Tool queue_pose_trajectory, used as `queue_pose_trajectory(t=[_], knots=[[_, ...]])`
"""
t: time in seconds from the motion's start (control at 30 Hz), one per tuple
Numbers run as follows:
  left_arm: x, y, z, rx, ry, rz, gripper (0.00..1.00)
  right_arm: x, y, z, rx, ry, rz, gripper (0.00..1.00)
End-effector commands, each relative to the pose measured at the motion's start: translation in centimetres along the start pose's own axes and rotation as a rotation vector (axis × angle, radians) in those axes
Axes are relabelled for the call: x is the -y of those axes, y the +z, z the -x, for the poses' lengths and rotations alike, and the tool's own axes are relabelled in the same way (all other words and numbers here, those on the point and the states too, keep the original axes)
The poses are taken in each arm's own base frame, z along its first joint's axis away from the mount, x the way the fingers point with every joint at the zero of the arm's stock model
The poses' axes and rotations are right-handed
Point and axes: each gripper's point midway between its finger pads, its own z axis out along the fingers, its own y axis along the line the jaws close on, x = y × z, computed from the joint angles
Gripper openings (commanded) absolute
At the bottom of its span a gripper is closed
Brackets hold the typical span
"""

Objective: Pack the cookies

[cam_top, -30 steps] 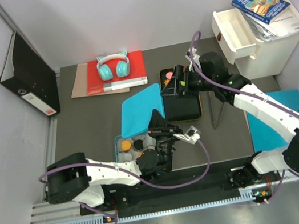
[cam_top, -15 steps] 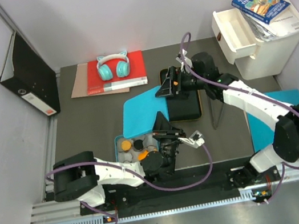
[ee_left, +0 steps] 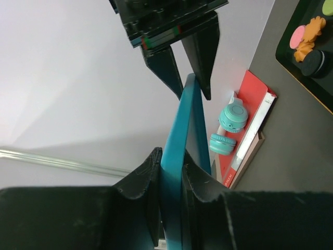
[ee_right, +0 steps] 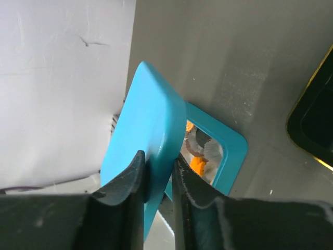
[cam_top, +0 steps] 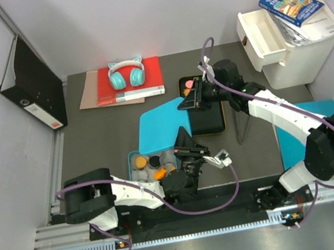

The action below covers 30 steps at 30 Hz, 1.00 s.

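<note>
The task is judged to be partly complete. The teal tin (cam_top: 137, 169) stands open at the near edge of the desk, left of centre, and its white paper cups (ee_right: 208, 147) already hold several cookies (cam_top: 140, 162), orange and black. Other cookies, pink, orange, black and green, lie on the black tray (cam_top: 209, 124) at the centre of the desk toward the far edge, so transfer appears unfinished. The teal lid (cam_top: 161, 126) is not seated. It hangs tilted between tin and tray, above the far side of the tin. The left gripper (ee_left: 171, 161) is closed on the near edge of the lid, with the rim pinched between both fingers. The right gripper (ee_right: 157, 161) is closed on the opposite, far edge in the same manner. Whether the lid is going on or coming off cannot be determined. What is left, by this reading, is to load the tray cookies and seat the lid. The desk surface is dark grey and matte, enclosed by plain white walls. A black binder (cam_top: 30, 84) leans at the left edge. A red book (cam_top: 146, 80) carrying teal headphones (cam_top: 127, 74) lies at the far edge. A white drawer unit (cam_top: 295, 44) with a book (cam_top: 291, 2) on top occupies the far right corner.
</note>
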Motion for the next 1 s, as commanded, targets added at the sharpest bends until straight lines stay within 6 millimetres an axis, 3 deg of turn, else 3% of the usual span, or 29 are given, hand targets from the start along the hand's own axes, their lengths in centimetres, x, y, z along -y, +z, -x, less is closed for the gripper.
queue_pose_trajectory(t=[0.0, 0.13, 0.4, 0.53, 0.73, 0.97], knots=[[-4.3, 0.1, 0.0, -0.018, -0.222, 0.122, 0.00, 0.6, -0.5, 1.2, 0.051, -0.064, -0.048, 0.07], [-5.0, 0.1, -0.6, -0.088, -0.284, 0.143, 0.10, -0.8, -1.1, 1.8, 0.072, -0.086, -0.013, 0.00], [-5.7, 0.0, -1.6, -0.153, -0.347, 0.182, 0.69, -4.7, -3.4, 4.3, 0.153, -0.148, 0.062, 0.00], [-5.9, 0.0, -2.3, -0.195, -0.397, 0.182, 0.83, -6.1, -5.4, 5.7, 0.204, -0.159, 0.092, 0.00], [-7.0, 0.0, -4.0, -0.269, -0.531, 0.203, 0.94, -6.3, -8.5, 8.1, 0.300, -0.152, 0.100, 0.00], [-7.1, -1.1, -7.8, -0.393, -0.723, 0.217, 0.98, -6.4, -15.0, 11.6, 0.490, -0.141, 0.090, 0.00]])
